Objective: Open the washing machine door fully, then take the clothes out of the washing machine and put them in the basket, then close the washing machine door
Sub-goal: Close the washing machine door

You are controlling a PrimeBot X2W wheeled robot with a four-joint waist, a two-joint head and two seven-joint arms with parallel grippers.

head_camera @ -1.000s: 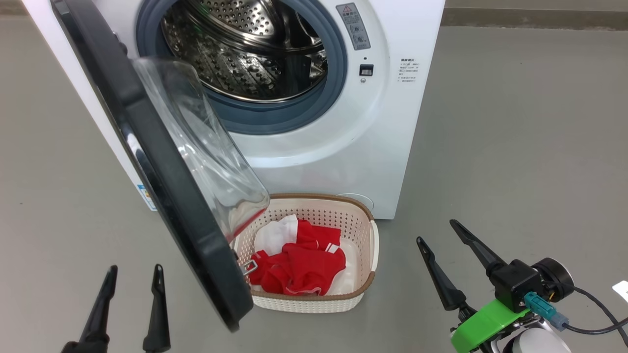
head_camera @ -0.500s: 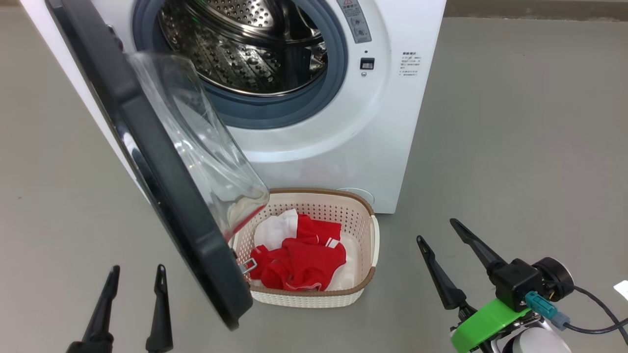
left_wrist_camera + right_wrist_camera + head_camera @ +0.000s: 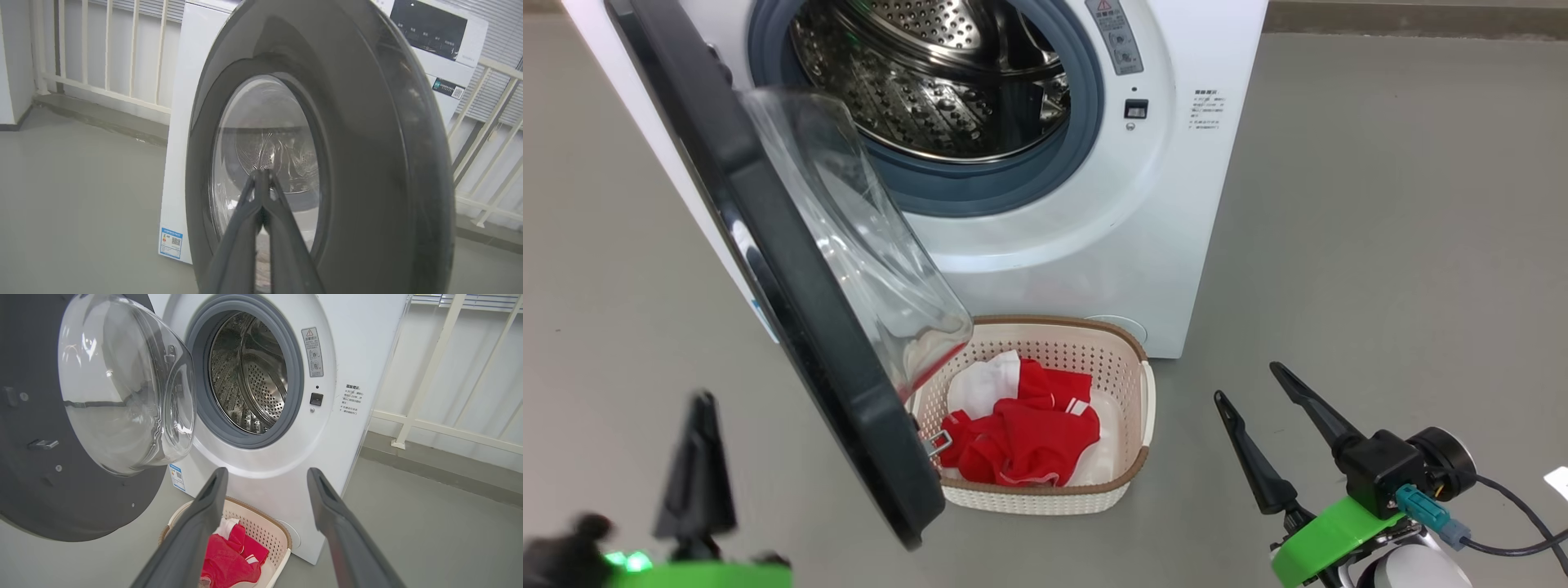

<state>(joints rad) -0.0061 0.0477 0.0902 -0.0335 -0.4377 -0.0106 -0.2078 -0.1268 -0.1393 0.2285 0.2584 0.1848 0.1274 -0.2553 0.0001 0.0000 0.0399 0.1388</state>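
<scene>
Washing machine door (image 3: 792, 269) hangs open right in front of the left hand (image 3: 261, 175), which just lifted w/ fingers together, prob to push it shut. Clothes (image 3: 1021, 441) already in basket (image 3: 1054, 321), left of the spread right hand (image 3: 1246, 382).

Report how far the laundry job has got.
Done: the round black-rimmed glass door stands open, the perforated steel drum looks empty, and the red and white fabric garments lie in the cream perforated plastic basket. In hand: the shut left gripper points at the door's outer face; the right gripper hangs open. Left: closing the door.
</scene>
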